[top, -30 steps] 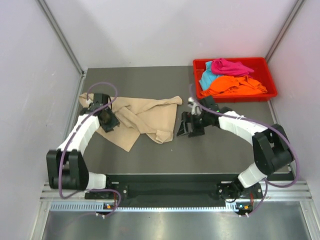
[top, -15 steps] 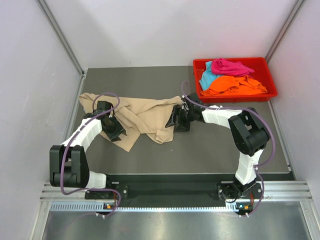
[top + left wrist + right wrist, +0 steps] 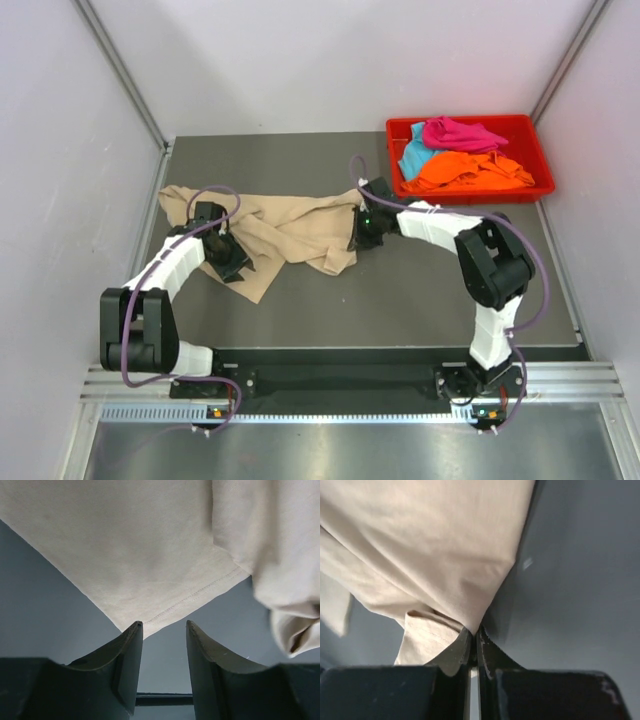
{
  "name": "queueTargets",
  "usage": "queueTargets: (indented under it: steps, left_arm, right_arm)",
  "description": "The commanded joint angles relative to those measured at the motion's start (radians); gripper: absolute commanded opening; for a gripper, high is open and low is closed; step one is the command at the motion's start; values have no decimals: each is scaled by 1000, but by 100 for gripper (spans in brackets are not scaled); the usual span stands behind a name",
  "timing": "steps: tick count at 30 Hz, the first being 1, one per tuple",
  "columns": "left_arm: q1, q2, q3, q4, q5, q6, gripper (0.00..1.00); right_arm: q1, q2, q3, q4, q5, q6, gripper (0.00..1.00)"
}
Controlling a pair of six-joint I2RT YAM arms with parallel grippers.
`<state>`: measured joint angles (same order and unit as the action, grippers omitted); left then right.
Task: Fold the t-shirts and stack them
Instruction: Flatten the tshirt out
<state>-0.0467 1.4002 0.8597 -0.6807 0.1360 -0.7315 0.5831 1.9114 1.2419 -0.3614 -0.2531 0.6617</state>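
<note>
A beige t-shirt [image 3: 285,225] lies crumpled on the dark table at left centre. My right gripper [image 3: 358,234] is at its right edge, shut on a pinch of the beige cloth [image 3: 430,545], which bunches at the closed tips [image 3: 476,629]. My left gripper [image 3: 228,262] sits at the shirt's lower left and is open. In the left wrist view the stitched hem corner [image 3: 165,612] lies just ahead of the parted tips [image 3: 162,625], with nothing between them. The pink [image 3: 455,133], orange [image 3: 470,170] and teal [image 3: 412,155] t-shirts are piled in the tray.
The red plastic tray [image 3: 470,196] stands at the back right corner of the table. Grey walls close in the left, right and back sides. The arm bases are mounted on a rail along the near edge.
My right gripper moved left to the beige shirt's right edge and shut on the cloth, pulling that side slightly. The left gripper shifted a little along the lower left hem and stayed open.
</note>
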Motion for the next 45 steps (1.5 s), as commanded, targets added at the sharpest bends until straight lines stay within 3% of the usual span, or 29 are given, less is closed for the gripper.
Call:
queueTargets:
  steps: [1, 3, 4, 5, 8, 11, 13, 14, 17, 22, 36, 45]
  left_arm:
    - [2, -6, 10, 43, 17, 0, 45]
    - [2, -9, -2, 56, 28, -2, 46]
    - [2, -9, -5, 61, 33, -6, 46]
    - [2, -9, -10, 66, 36, -11, 46]
    - [2, -1, -17, 67, 51, -28, 46]
    - [1, -3, -24, 58, 57, -49, 45]
    - [1, -12, -31, 58, 54, -65, 43]
    - [1, -15, -36, 59, 54, -69, 42]
    - [1, -18, -44, 63, 57, -77, 41]
    - [1, -21, -39, 58, 56, -75, 40]
    - [1, -21, -42, 50, 48, -65, 39]
    - [1, 8, -24, 53, 53, -48, 39]
  right_arm:
    - [-34, -124, 102, -140, 247, -387, 0]
    - [-34, -169, 53, -162, 349, -506, 6]
    - [-34, -219, -29, -148, 388, -578, 17]
    - [-38, -247, -73, -110, 425, -580, 56]
    - [-45, -327, -159, -99, 454, -531, 70]
    - [-31, -367, -138, -123, 407, -400, 69]
    - [-6, -358, -92, -96, 353, -293, 61]
    - [20, -341, -69, -91, 339, -257, 51]
    - [79, -217, 72, -126, 363, -183, 42]
    - [95, -28, 261, -228, 341, -79, 43]
    - [127, 57, 286, -317, 436, 243, 43]
    - [116, 101, 329, -327, 391, 349, 41]
